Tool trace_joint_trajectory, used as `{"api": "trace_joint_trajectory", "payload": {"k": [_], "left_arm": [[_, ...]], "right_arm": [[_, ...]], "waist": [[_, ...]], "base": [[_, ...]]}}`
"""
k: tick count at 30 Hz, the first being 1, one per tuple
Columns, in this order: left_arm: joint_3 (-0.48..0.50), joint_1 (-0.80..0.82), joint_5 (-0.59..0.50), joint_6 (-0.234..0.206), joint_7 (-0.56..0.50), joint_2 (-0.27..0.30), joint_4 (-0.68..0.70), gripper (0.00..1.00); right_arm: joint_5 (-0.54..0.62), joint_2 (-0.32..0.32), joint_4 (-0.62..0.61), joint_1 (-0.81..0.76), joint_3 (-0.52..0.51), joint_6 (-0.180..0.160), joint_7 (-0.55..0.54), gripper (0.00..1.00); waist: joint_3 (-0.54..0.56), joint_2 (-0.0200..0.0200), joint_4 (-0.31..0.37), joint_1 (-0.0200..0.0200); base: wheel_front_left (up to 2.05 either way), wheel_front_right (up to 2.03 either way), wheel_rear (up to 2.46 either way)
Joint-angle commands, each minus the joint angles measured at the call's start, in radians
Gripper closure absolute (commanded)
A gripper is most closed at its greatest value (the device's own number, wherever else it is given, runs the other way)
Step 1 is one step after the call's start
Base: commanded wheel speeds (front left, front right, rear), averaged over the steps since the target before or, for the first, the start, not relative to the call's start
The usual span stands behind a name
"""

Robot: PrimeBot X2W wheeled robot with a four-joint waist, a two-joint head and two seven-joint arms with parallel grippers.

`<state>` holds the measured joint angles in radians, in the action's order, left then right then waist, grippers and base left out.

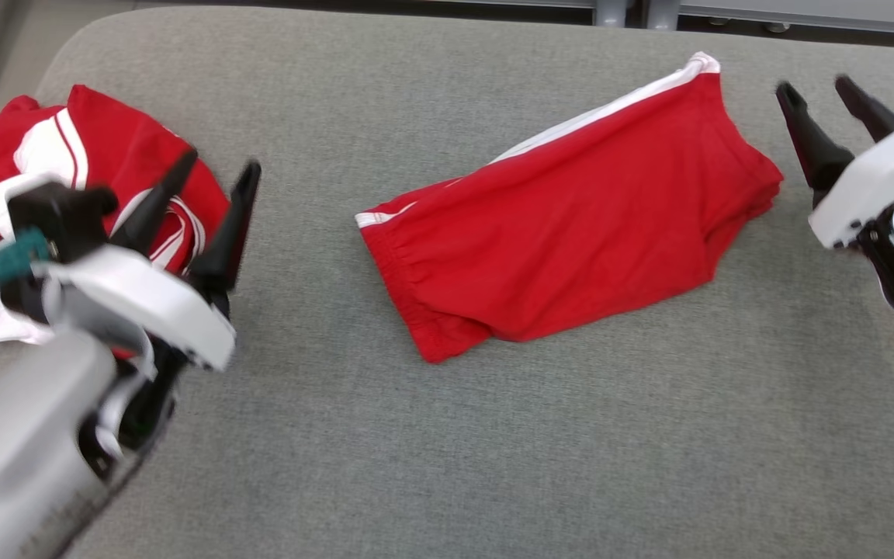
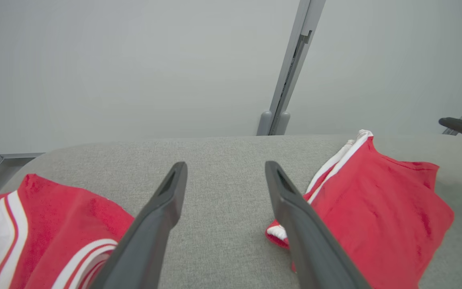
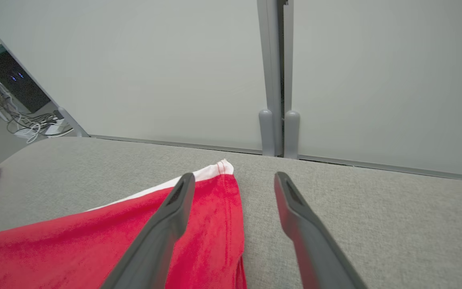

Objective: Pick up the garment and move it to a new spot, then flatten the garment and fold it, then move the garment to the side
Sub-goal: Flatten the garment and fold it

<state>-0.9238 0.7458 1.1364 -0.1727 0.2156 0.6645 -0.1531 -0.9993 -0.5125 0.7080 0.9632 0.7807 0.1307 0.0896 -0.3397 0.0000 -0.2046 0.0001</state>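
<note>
- Task item: red fabric shorts w/ white side stripe (image 1: 571,217) lie folded approx. mid-table on the grey cloth-covered tabletop (image 1: 447,466). They sit slanted, gathered waistband end near-left, leg end far-right. Nothing touches them.
- Left gripper (image 1: 220,161): jaws wide apart, empty. It hangs at the left, over the edge of a crumpled pile of red-and-white garments (image 1: 113,132), well apart from the shorts.
- Left wrist view: left gripper (image 2: 226,165) frames bare grey cloth, pile (image 2: 54,216) on one side, shorts (image 2: 375,212) on the other.
- Right gripper (image 1: 813,84): jaws wide apart, empty, just beside the shorts' leg end, not touching.
- Right wrist view: right gripper (image 3: 235,176) has one finger over the white-striped corner of the shorts (image 3: 74,249), the other over bare table.
- Why so (my read): only the right gripper is close to the shorts, which suits a one-handed pick at the leg end.
- Stage, prob.: fold looks only part done, edges uneven at the leg end. What's left is more folding, then moving the shorts to the side.
- The pile may be the "side" stack; can't confirm.
- Risk: soft layered cloth. Pinching only the top layer would let the fold open.
</note>
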Motion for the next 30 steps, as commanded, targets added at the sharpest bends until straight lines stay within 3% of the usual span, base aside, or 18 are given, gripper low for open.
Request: {"api": "trace_joint_trajectory", "payload": {"k": [1,4,8,15,20,21,22,23,24,30], "left_arm": [[0.023,-0.051,-0.012,-0.028,0.030,-0.013,0.026,0.00],[0.053,-0.120,-0.033,-0.051,0.046,-0.044,0.061,0.00],[0.190,-0.253,-0.157,-0.083,0.051,-0.135,0.128,0.00],[0.337,-0.451,-0.360,-0.024,0.051,-0.294,0.164,0.00],[0.392,-0.499,-0.484,0.014,0.051,-0.355,0.148,0.00],[0.407,-0.507,-0.504,0.023,0.051,-0.369,0.152,0.00],[0.421,-0.515,-0.521,0.032,0.051,-0.381,0.153,0.00],[0.434,-0.523,-0.536,0.042,0.051,-0.393,0.153,0.00],[0.449,-0.528,-0.554,0.053,0.051,-0.407,0.155,0.00],[0.533,-0.579,-0.645,0.097,0.051,-0.471,0.139,0.00]], "right_arm": [[-0.016,-0.003,0.027,-0.017,0.001,0.000,0.001,0.00],[-0.033,-0.009,0.071,-0.026,0.005,0.000,-0.013,0.00],[-0.079,-0.011,0.131,-0.022,0.012,0.000,-0.063,0.00],[-0.205,-0.004,0.205,-0.006,0.005,0.000,-0.241,0.00],[-0.284,0.014,0.190,-0.030,-0.003,0.000,-0.327,0.00],[-0.287,0.011,0.179,-0.031,-0.001,0.000,-0.314,0.21],[-0.289,0.008,0.169,-0.034,-0.002,0.000,-0.299,0.53],[-0.292,0.008,0.159,-0.037,-0.003,0.000,-0.281,0.94],[-0.297,0.010,0.152,-0.041,-0.005,0.000,-0.263,1.00],[-0.349,0.033,0.104,-0.112,-0.031,0.000,-0.122,1.00]], "waist": [[-0.001,0.0000,-0.020,-0.0001],[-0.003,0.0000,-0.043,-0.0001],[-0.015,0.0000,-0.088,-0.0001],[-0.029,0.0000,-0.143,-0.0001],[-0.016,0.0000,-0.154,-0.0001],[-0.012,0.0000,-0.153,-0.0001],[-0.007,0.0000,-0.151,-0.0001],[-0.002,0.0000,-0.148,-0.0001],[0.005,0.0000,-0.143,-0.0001],[0.064,0.0000,-0.090,-0.0001]], "base": [[0.00,0.00,0.00],[0.00,0.00,0.00],[0.00,0.00,0.00],[0.00,0.00,0.00],[0.00,0.00,0.00],[0.00,0.00,0.00],[0.00,0.00,0.00],[0.00,0.00,0.00],[0.00,0.00,0.00],[0.00,0.00,0.00]]}}
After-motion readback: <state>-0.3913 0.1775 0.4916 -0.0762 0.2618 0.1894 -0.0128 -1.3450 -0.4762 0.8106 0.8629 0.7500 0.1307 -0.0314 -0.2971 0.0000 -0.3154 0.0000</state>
